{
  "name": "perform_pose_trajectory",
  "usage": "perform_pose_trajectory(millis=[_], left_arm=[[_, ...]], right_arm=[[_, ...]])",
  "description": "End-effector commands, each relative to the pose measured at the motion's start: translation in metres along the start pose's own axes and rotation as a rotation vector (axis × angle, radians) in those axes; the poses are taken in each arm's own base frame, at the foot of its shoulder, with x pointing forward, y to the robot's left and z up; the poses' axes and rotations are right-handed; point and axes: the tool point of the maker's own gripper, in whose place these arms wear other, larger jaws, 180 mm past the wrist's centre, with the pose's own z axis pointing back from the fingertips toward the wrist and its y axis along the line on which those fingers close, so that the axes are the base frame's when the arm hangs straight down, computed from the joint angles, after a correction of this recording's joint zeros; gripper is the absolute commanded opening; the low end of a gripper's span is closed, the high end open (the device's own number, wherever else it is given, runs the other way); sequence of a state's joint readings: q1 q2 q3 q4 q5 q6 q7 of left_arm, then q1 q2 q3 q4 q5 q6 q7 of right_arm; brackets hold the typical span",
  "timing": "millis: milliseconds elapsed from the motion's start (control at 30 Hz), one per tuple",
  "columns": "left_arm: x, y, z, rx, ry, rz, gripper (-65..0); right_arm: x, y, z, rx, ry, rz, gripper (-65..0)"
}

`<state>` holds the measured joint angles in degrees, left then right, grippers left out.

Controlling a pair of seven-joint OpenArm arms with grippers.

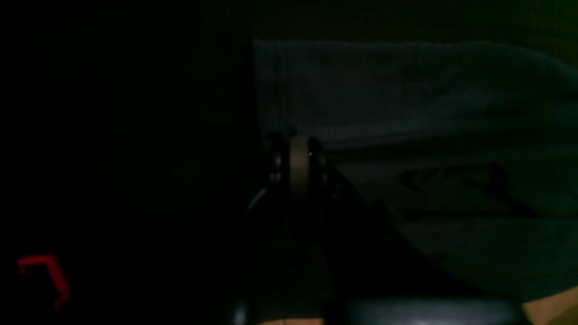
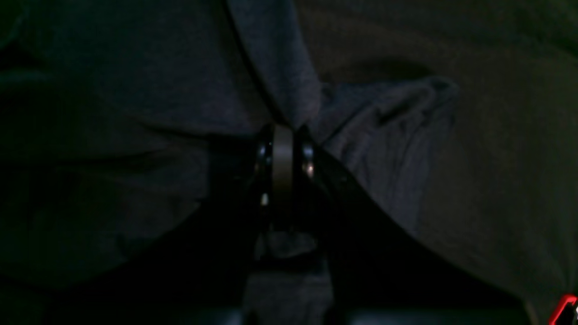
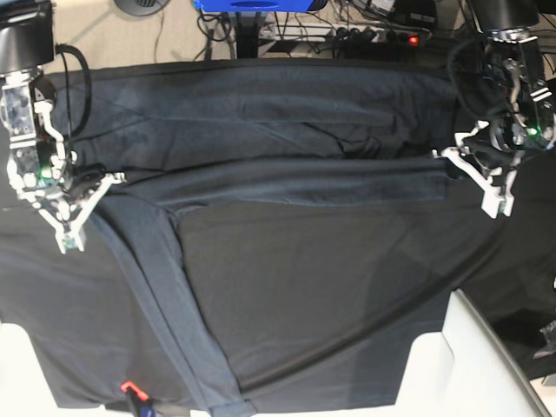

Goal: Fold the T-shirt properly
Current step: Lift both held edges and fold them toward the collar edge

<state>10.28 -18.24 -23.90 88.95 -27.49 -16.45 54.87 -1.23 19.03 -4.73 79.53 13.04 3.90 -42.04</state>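
The dark slate-grey T-shirt (image 3: 261,113) lies spread across the back of the table, and one long folded edge of it is stretched taut between my two grippers. On the base view's left, my right gripper (image 3: 94,181) is shut on the T-shirt (image 2: 135,67), with cloth bunching out of its tips (image 2: 283,130). A narrow strip of the shirt runs from there diagonally toward the front edge. At the view's right, my left gripper (image 3: 452,162) is shut on the other end of that edge. The left wrist view is very dark, with the left gripper (image 1: 295,141) pinching the T-shirt (image 1: 406,113).
A blacker table covering cloth (image 3: 330,278) lies under the shirt, with pale table corners (image 3: 469,365) showing at the front. A red tape mark (image 3: 129,385) sits near the front left. Cables and a power strip (image 3: 365,35) run behind the table.
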Motion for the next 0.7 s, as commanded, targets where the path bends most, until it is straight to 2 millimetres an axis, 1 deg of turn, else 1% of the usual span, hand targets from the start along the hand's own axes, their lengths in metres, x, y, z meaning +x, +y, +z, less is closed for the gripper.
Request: perform_pose_trajectory(millis=[0,67,100,200,233,267,400,567,667], left_arm=[[0.012,0.001,0.004,0.000,-0.030,-0.013,-65.0],[0.006,0.000,0.004,-0.001,-0.003,-0.012,-65.0],[0.005,0.000,0.004,-0.001,0.001,-0.012,-65.0],[0.004,-0.001,0.004,-0.002,0.001,-0.011,-65.0],[0.004,0.000,0.004,-0.002,0.003,-0.011,-65.0],[0.004,0.000,0.004,-0.002,0.003,-0.011,-65.0],[0.003,0.000,0.004,0.001,0.004,-0.013,-65.0],[-0.005,0.001,0.004,0.004,0.022,-0.013,-65.0],[-0.010,-0.003,0.002,-0.003,0.028,-0.005,-65.0]], right_arm=[[0.013,-0.008,0.004,-0.019,-0.040,0.002,-65.0],[0.011,-0.008,0.003,-0.019,-0.034,0.002,-65.0],[0.005,-0.007,0.003,-0.017,-0.025,0.003,-65.0],[0.002,-0.006,0.005,-0.016,-0.023,0.007,-65.0],[-0.003,-0.005,0.005,-0.015,-0.006,0.007,-65.0],[-0.009,-0.009,0.006,-0.021,0.014,-0.004,-65.0],[-0.018,-0.024,0.009,-0.046,0.030,-0.064,-65.0],[-0.021,-0.025,0.009,-0.048,0.038,-0.068,-65.0],[-0.028,-0.024,0.009,-0.045,0.049,-0.070,-65.0]])
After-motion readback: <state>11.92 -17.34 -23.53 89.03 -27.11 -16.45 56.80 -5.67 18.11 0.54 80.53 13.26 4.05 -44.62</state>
